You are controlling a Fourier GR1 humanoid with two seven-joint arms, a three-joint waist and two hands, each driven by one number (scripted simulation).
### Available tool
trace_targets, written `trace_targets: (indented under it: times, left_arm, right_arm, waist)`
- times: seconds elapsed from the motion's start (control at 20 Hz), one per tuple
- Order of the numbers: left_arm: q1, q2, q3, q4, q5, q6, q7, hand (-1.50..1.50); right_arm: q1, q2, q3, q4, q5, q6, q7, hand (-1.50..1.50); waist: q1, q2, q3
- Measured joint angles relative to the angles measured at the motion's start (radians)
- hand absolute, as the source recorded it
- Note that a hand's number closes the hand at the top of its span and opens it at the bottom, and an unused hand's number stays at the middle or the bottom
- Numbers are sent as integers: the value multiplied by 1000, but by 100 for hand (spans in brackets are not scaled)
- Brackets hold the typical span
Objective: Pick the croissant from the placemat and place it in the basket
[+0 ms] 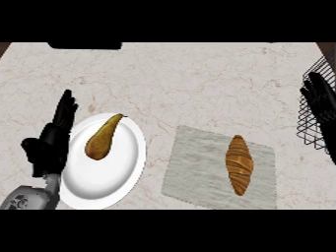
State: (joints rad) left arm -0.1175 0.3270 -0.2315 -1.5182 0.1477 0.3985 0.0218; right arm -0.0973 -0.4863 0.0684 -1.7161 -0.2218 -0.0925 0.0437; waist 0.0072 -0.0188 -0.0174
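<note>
A golden-brown croissant (239, 164) lies lengthwise on a pale marbled placemat (199, 167) right of the counter's middle. A black wire basket (315, 133) stands at the right edge, only partly in view. My right hand (324, 106) is open with fingers straight, raised in front of the basket and to the right of the croissant, apart from it. My left hand (54, 130) rests open at the left edge, fingers pointing up, beside a white plate.
A white plate (116, 172) at the lower left holds a brown pear (103, 139). The counter is light marble; a dark object (84, 45) sits at its far edge. Dark floor shows at the upper corners.
</note>
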Motion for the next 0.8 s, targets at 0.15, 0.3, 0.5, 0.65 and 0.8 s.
trace_targets:
  times: [0.15, 0.3, 0.5, 0.65, 0.8]
  left_arm:
    - [-14, 21, 7, -10, 2, -58, -17, 0]
    - [-49, 80, 6, -41, 9, -152, -22, 0]
    - [-66, 104, -16, -46, 30, -240, -36, 0]
    - [-71, 120, -12, -49, 45, -286, -41, 0]
    - [-70, 120, -5, -42, 53, -307, -49, 0]
  right_arm:
    - [3, 9, -18, 20, -12, 29, -23, 150]
    - [-19, 9, -53, 74, -58, 77, -49, 150]
    - [-17, 92, 96, 33, 36, 115, -206, -150]
    - [3, 204, 232, 34, 212, -16, -243, -150]
    - [12, 268, 317, 36, 382, -155, -176, -150]
  waist:
    - [-4, 10, 9]
    - [-4, 15, 14]
    - [2, 18, 17]
    - [2, 18, 16]
    - [-3, 17, 16]
